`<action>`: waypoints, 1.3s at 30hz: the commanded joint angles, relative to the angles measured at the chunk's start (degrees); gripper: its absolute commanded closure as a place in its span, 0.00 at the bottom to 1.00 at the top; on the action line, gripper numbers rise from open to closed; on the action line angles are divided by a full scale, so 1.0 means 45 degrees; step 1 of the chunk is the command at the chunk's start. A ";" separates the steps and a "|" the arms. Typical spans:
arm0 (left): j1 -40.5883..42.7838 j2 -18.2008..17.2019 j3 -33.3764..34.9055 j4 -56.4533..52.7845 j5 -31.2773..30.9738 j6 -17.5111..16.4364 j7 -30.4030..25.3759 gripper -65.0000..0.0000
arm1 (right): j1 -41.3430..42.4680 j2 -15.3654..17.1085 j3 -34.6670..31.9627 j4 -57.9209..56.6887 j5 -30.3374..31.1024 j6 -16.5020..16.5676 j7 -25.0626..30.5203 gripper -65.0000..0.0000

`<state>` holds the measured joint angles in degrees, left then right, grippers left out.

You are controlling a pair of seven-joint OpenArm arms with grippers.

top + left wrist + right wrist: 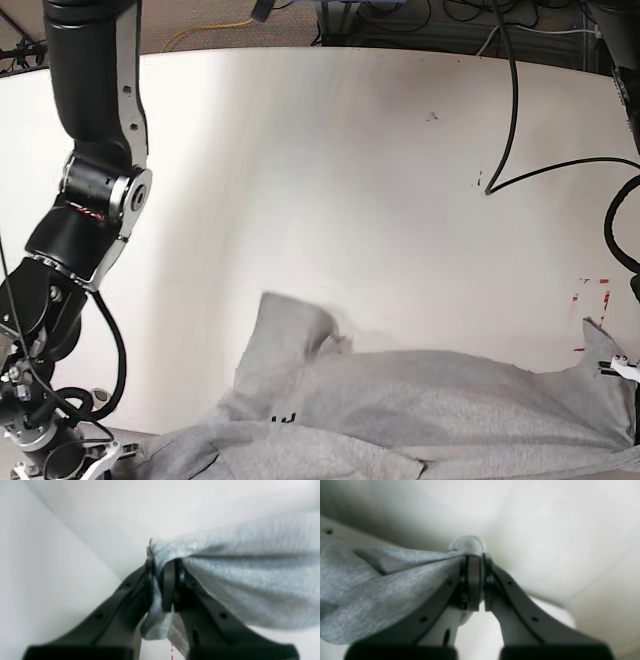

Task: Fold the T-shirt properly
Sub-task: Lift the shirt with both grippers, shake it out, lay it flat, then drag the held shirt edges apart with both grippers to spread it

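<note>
Both claws are clamped tight on the grey T-shirt [420, 410]: the left gripper [162, 562] pinches a bunched edge of cloth between its black fingers [168, 585], with fabric spilling off to one side, and the right gripper [475, 557] bites a small fold that pokes out past its tips. The shirt hangs rumpled in the air over the near edge of the white table [350, 180], stretched between the two arms, one sleeve flopped up toward the table's middle.
</note>
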<state>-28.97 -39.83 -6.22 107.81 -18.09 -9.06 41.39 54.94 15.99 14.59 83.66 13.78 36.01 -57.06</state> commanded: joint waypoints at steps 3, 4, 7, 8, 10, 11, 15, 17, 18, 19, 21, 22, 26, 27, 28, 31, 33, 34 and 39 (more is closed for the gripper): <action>-0.0292 -0.0242 -0.0093 0.0062 0.0102 0.0167 -0.0181 1.00 | 0.0676 0.0618 -0.0595 0.0662 0.0229 -0.0041 0.0323 1.00; -0.0058 -0.0222 -0.0093 0.0062 0.0102 0.0167 -0.0181 1.00 | 0.0480 0.0657 -0.0595 0.0838 0.0229 -0.0041 0.0303 1.00; 0.0782 -0.0203 -0.0152 0.0062 0.0102 0.0167 -0.0240 1.00 | -0.0516 0.0677 -0.0575 0.1072 0.0229 -0.0041 0.0303 1.00; 0.1251 -0.0125 -0.0152 0.0081 0.0102 0.0167 -0.0240 1.00 | -0.1004 0.0677 -0.0458 0.1346 0.0229 -0.0041 0.0303 1.00; 0.1896 0.0149 -0.0269 0.0101 0.0141 0.0167 -0.0259 1.00 | -0.1825 0.0638 -0.0126 0.1698 0.0229 -0.0041 0.0303 1.00; 0.2345 0.0325 -0.0484 0.0101 0.0141 0.0148 -0.0259 1.00 | -0.2431 0.0598 0.0108 0.1815 0.0229 -0.0041 0.0342 1.00; 0.4260 0.1047 -0.1636 0.0062 0.0200 -0.0829 -0.0259 1.00 | -0.4423 0.0403 0.0519 0.2108 0.0327 -0.0022 0.0421 1.00; 0.5041 0.1380 -0.2105 -0.0075 0.0278 -0.1376 -0.0259 1.00 | -0.5400 0.0325 0.0890 0.2108 0.0601 -0.0022 0.0557 1.00; 0.5412 0.1575 -0.2262 -0.0173 0.0434 -0.1591 -0.0279 1.00 | -0.5947 0.0305 0.1027 0.2108 0.0816 -0.0022 0.0733 1.00; 0.5784 0.1790 -0.2320 -0.0231 0.0708 -0.1767 -0.0279 1.00 | -0.6533 0.0305 0.1124 0.2108 0.1030 -0.0022 0.0889 1.00; 0.6331 0.1985 -0.2379 -0.0231 0.1099 -0.2021 -0.0279 1.00 | -0.7217 0.0325 0.1202 0.2108 0.1265 -0.0022 0.0948 1.00; 0.6780 0.2181 -0.2477 -0.0212 0.1392 -0.2236 -0.0298 1.00 | -0.7725 0.0344 0.1241 0.2108 0.1402 -0.0022 0.0968 1.00; 0.7815 0.3079 -0.2809 -0.0290 0.2544 -0.3174 -0.1021 1.00 | -0.9170 0.0305 0.1241 0.2127 0.1577 -0.0022 0.1202 1.00; 0.8108 0.3294 -0.2887 -0.0290 0.2974 -0.3388 -0.1216 1.00 | -0.9561 0.0286 0.1241 0.2166 0.1616 -0.0022 0.1202 1.00; 0.8460 0.3528 -0.2926 -0.0290 0.3443 -0.3603 -0.1412 1.00 | -0.9952 0.0247 0.1241 0.2186 0.1753 -0.0022 0.1202 1.00; 0.9183 0.4036 -0.3199 -0.0290 0.4439 -0.4346 -0.1744 1.00 | -1.0870 0.0188 0.1613 0.2127 0.2339 -0.0022 0.1202 1.00; 0.9456 0.4486 -0.3492 -0.0309 0.4869 -0.4912 -0.1939 1.00 | -1.1358 0.0149 0.1984 0.2127 0.2535 -0.0022 0.1202 1.00; 0.9632 0.4720 -0.3766 -0.0309 0.5123 -0.5244 -0.1939 1.00 | -1.1671 0.0149 0.2062 0.2127 0.2554 -0.0022 0.1202 1.00; 1.0082 0.5072 -0.4489 -0.0524 0.5494 -0.6221 -0.1978 1.00 | -1.2316 0.0149 0.2121 0.2108 0.2515 -0.0022 0.1202 1.00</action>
<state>16.67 -16.32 -25.67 105.25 6.50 -36.40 33.34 -1.17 15.92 23.79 92.12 24.18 35.86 -53.01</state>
